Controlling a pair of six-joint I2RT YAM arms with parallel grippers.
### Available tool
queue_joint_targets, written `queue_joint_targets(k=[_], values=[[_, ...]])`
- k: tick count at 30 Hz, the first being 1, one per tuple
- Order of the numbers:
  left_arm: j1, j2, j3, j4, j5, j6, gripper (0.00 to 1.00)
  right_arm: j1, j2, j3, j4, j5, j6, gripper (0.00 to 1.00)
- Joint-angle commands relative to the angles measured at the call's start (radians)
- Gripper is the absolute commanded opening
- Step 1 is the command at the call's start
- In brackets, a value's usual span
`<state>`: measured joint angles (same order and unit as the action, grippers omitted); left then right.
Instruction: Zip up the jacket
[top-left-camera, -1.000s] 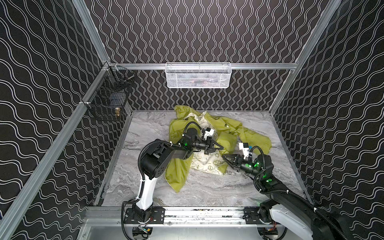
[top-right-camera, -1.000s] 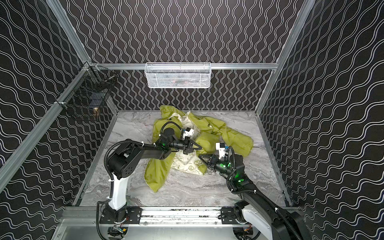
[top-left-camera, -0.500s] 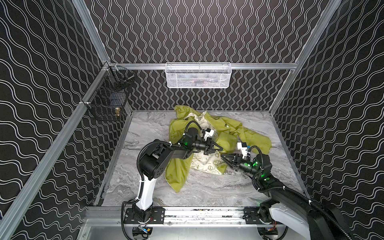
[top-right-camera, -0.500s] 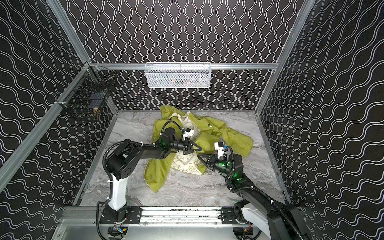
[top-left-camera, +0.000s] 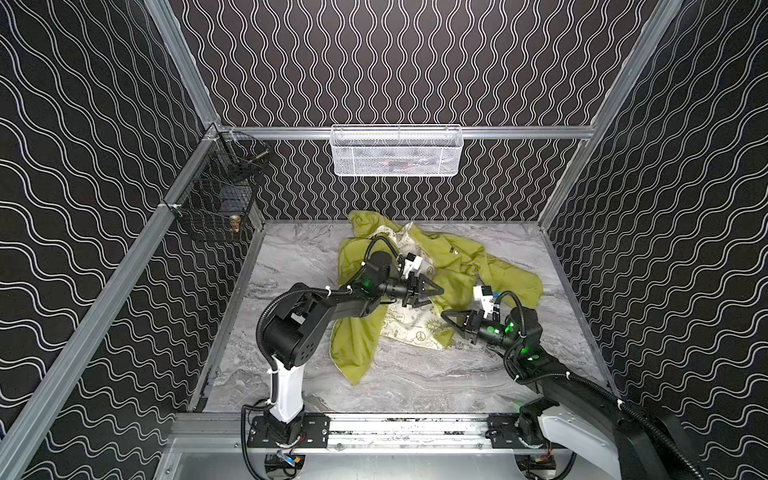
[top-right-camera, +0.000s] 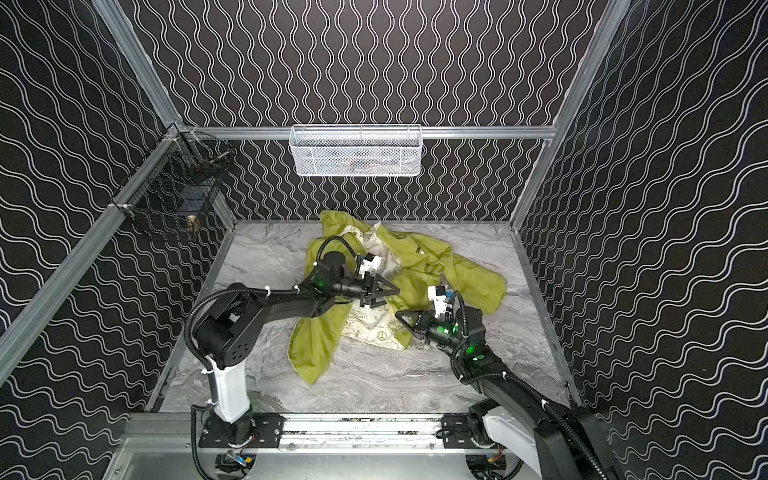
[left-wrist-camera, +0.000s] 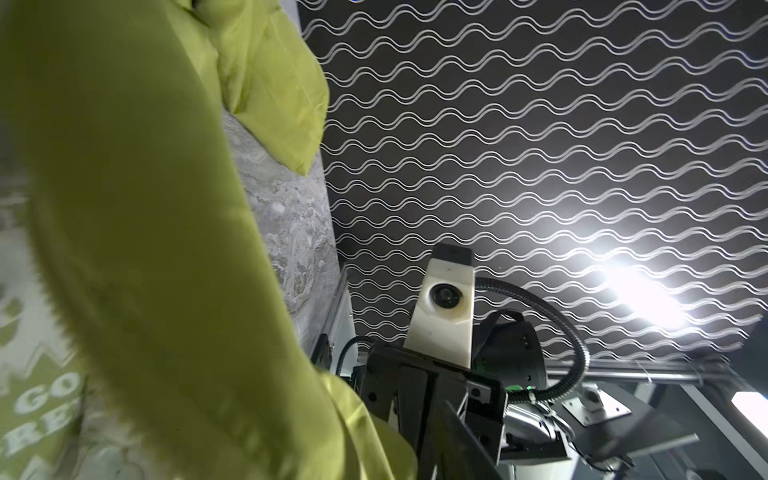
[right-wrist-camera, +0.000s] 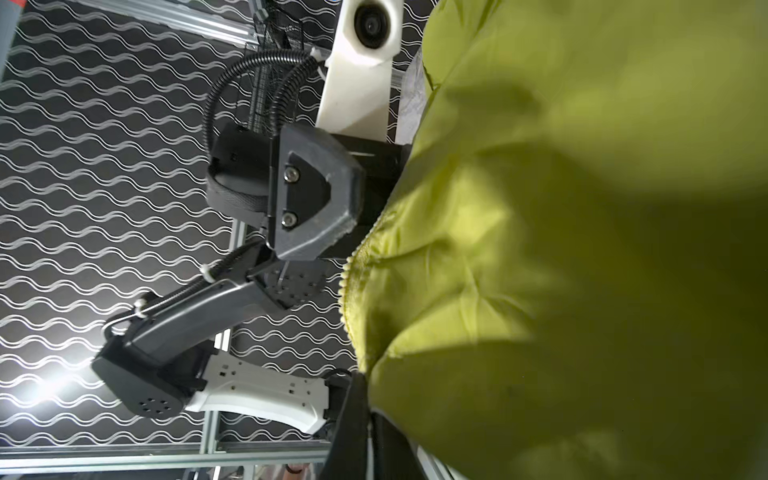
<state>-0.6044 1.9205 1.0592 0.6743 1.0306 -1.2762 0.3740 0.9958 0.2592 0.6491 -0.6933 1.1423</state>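
The yellow-green jacket (top-left-camera: 457, 257) (top-right-camera: 419, 257) lies crumpled at the back middle of the marble table, its cream printed lining (top-left-camera: 409, 328) turned up in front. My left gripper (top-left-camera: 430, 296) (top-right-camera: 387, 297) hovers over the lining with its fingers spread, and I see nothing between them. My right gripper (top-left-camera: 444, 313) (top-right-camera: 399, 314) faces it from the right. In the right wrist view the right gripper (right-wrist-camera: 362, 378) is shut on the jacket (right-wrist-camera: 582, 208) edge, just below a run of zipper teeth (right-wrist-camera: 345, 282). Blurred jacket fabric (left-wrist-camera: 145, 208) fills much of the left wrist view.
A white mesh basket (top-left-camera: 397, 151) hangs on the back wall and a black wire basket (top-left-camera: 216, 208) on the left wall. Patterned walls close in the marble table (top-left-camera: 291, 266) on three sides. The arms' base rail (top-left-camera: 395, 428) runs along the front.
The left gripper's fingers have spread apart. The right gripper has closed on the jacket's edge. Both arms stay almost where they were.
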Motion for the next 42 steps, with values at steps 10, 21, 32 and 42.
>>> queue_joint_targets(k=[10, 21, 32, 42], values=[[-0.025, -0.052, -0.056, -0.073, -0.051, 0.001, 0.5, 0.0, 0.0, 0.006, -0.107, -0.026, -0.09, 0.0], [-0.065, -0.064, -0.044, -0.165, -0.053, 0.054, 0.23, 0.0, -0.011, 0.005, -0.126, -0.02, -0.103, 0.0], [-0.064, -0.063, -0.008, -0.238, -0.053, 0.128, 0.0, 0.0, -0.098, 0.066, -0.378, 0.108, -0.237, 0.99], [-0.06, -0.055, 0.036, -0.319, -0.069, 0.213, 0.0, -0.001, -0.125, -0.011, -0.174, 0.117, -0.155, 0.99]])
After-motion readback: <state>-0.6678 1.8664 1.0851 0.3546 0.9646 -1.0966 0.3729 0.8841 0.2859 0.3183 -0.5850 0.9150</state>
